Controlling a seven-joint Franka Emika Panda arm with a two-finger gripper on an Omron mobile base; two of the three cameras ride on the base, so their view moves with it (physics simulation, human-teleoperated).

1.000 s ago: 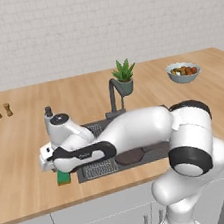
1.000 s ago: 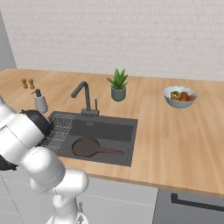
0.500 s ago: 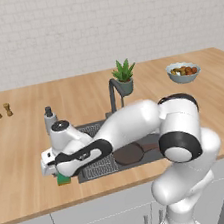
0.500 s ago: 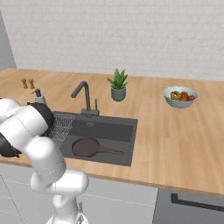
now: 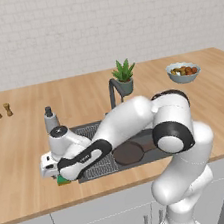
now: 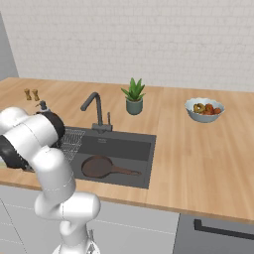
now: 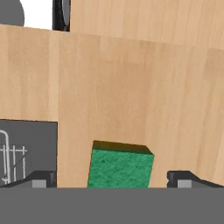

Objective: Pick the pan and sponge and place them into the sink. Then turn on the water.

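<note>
Bare counter (image 7: pixel 131 87) flanks the sponge (image 7: pixel 120 168); sink (image 7: pixel 26 144) edge beside it.

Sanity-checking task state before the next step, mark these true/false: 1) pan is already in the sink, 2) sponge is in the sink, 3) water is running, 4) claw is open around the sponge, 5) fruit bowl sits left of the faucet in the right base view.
1) True. The pan lies in the sink.
2) False. The sponge is on the wooden counter beside the basin.
3) False. No stream falls from the faucet.
4) True. The claw is open, a finger on either side of the sponge, apart from it.
5) False. The fruit bowl sits to the faucet's right.
</note>
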